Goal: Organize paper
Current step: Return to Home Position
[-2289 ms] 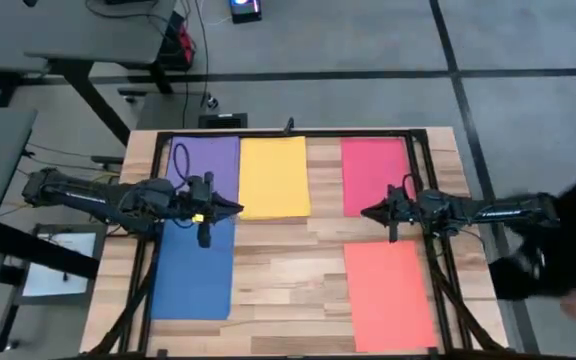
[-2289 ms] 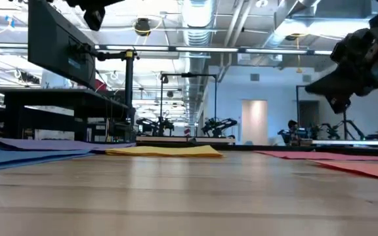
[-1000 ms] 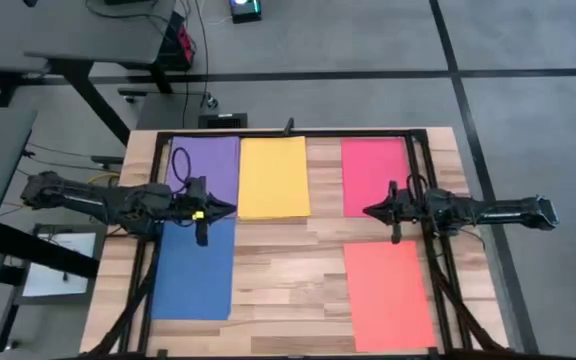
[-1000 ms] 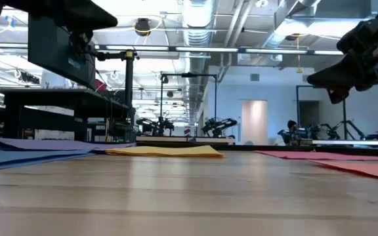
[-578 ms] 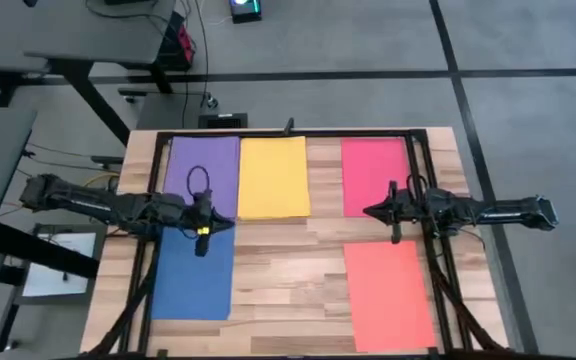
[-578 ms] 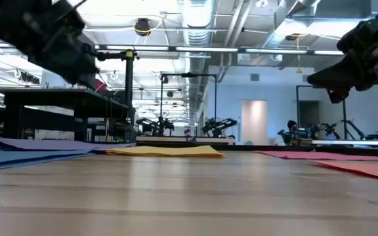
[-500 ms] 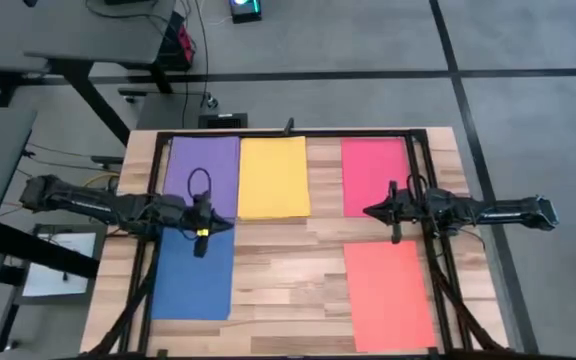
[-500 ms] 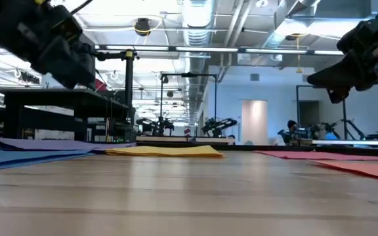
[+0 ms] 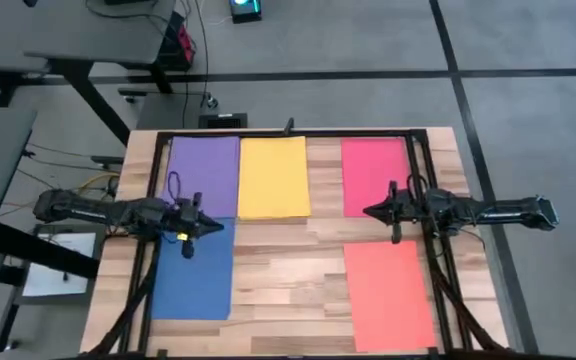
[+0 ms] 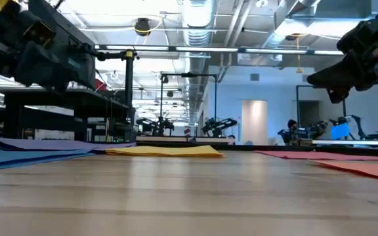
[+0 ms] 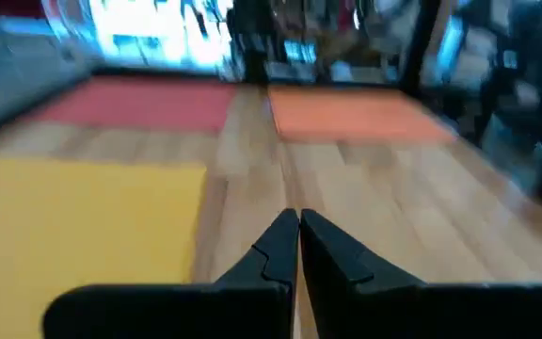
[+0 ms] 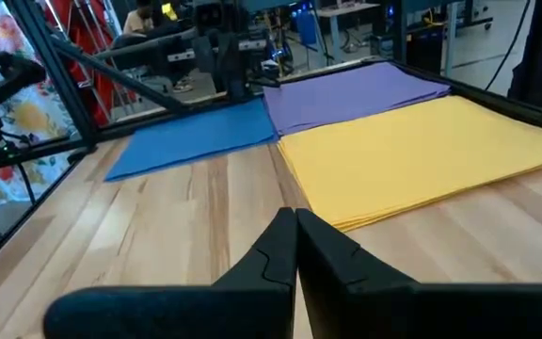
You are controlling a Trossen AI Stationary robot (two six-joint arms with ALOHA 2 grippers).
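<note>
With thin coloured paper sheets (image 9: 273, 177) sorted into five stacks on the wooden counter (image 9: 288, 275), the left gripper (image 9: 216, 226) and right gripper (image 9: 370, 212) hover pinched together, empty; a low retreat might scuff the blue stack (image 9: 193, 285).

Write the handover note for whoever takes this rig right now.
Left gripper: shut, empty, above the far edge of the blue stack.
Right gripper: shut, empty, above the near edge of the red stack.
Far row on the table: purple stack, yellow stack, red stack. Near row: blue stack, orange stack.
Done: paper sorted by colour.
Left: probably only parking both arms.
</note>
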